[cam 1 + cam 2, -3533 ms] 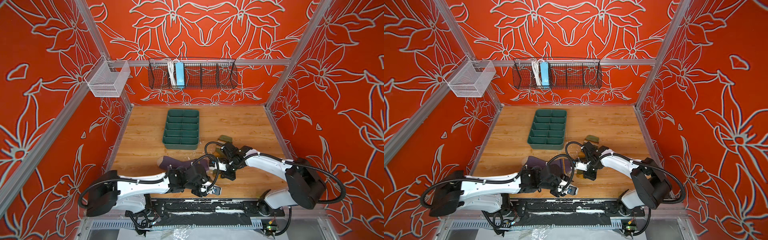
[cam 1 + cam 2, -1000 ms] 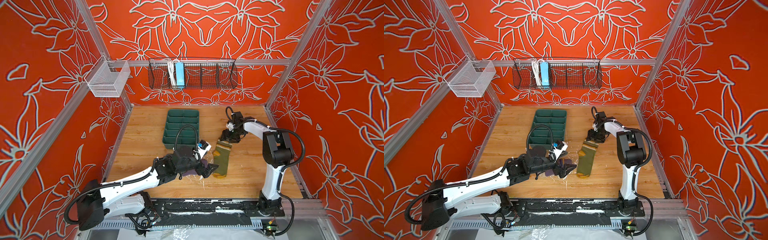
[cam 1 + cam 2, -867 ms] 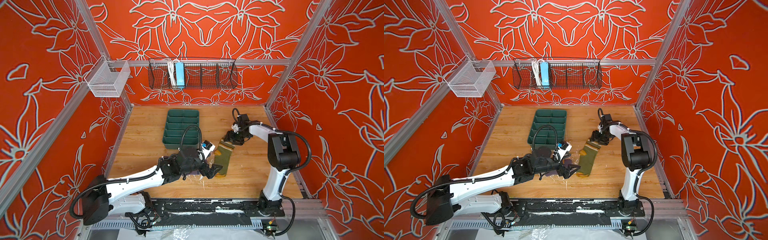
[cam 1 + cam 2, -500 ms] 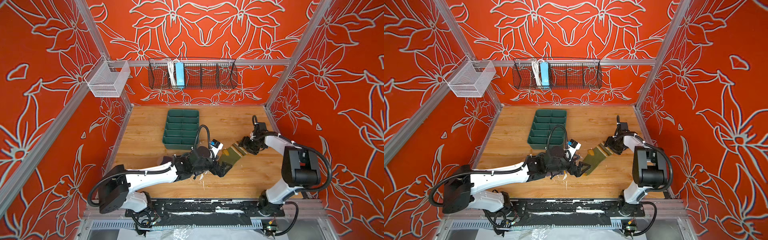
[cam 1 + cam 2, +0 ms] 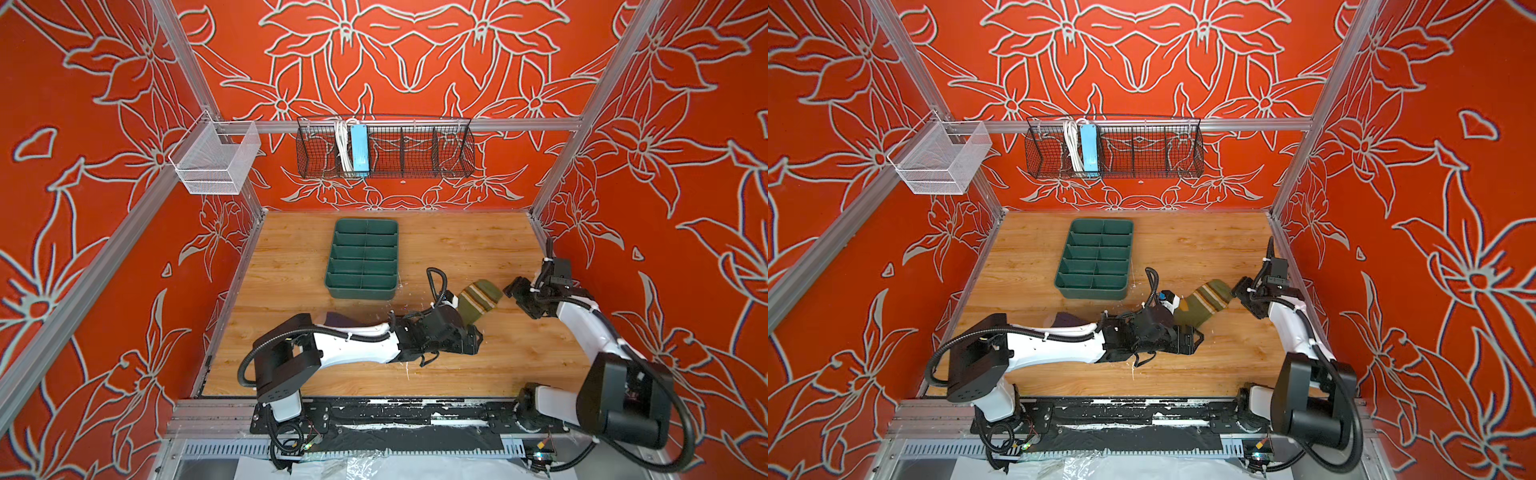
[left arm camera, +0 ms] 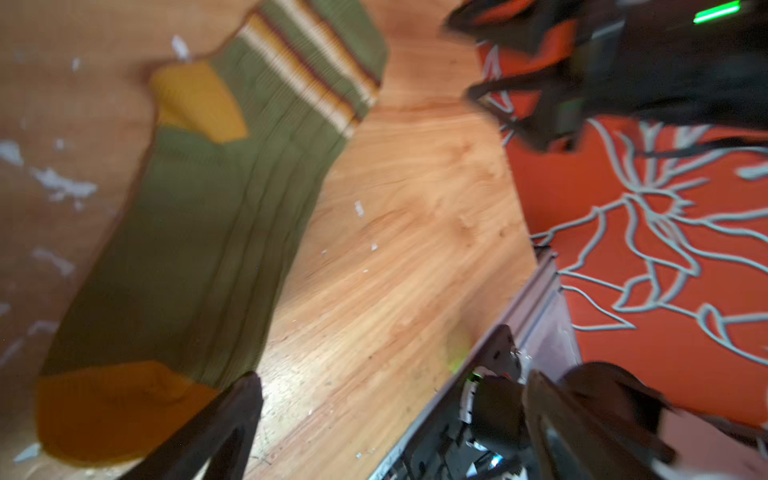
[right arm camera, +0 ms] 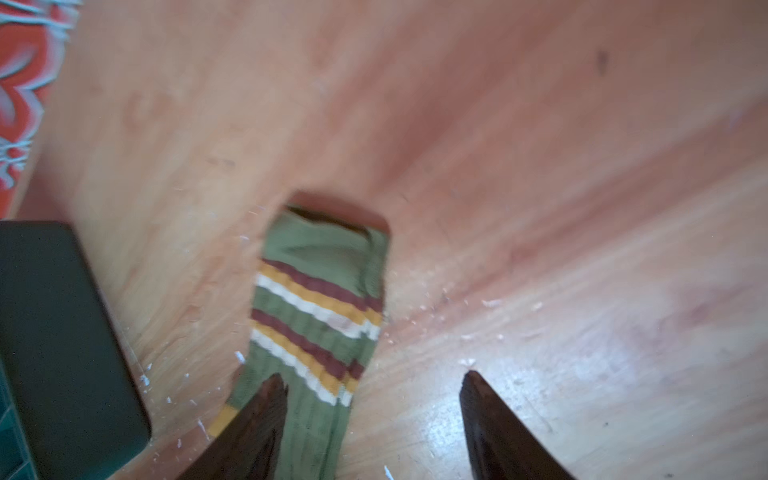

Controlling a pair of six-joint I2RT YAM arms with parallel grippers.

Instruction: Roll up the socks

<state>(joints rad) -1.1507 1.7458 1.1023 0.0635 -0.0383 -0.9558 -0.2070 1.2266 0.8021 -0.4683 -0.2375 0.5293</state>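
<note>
The olive green sock (image 5: 478,300) (image 5: 1205,304) lies flat and slanted on the wooden table, its striped cuff toward the right wall. In the left wrist view the sock (image 6: 199,232) shows a mustard heel and toe. My left gripper (image 5: 473,338) (image 6: 390,399) is open at the toe end, with one finger beside the toe and only bare wood between the fingers. My right gripper (image 5: 513,289) (image 7: 374,386) stands open just beyond the cuff (image 7: 320,299), holding nothing. The purple sock (image 5: 334,320) (image 5: 1065,320) peeks out from behind the left arm, mostly hidden.
A dark green divided tray (image 5: 361,287) (image 5: 1090,293) stands at the table's middle, left of the olive sock. A black wire basket (image 5: 384,145) hangs on the back wall and a white mesh basket (image 5: 216,160) on the left. White scraps dot the wood.
The right gripper has swung the olive sock's cuff from the back toward the right wall, then let go and drawn back. The left arm has reached right to the toe.
</note>
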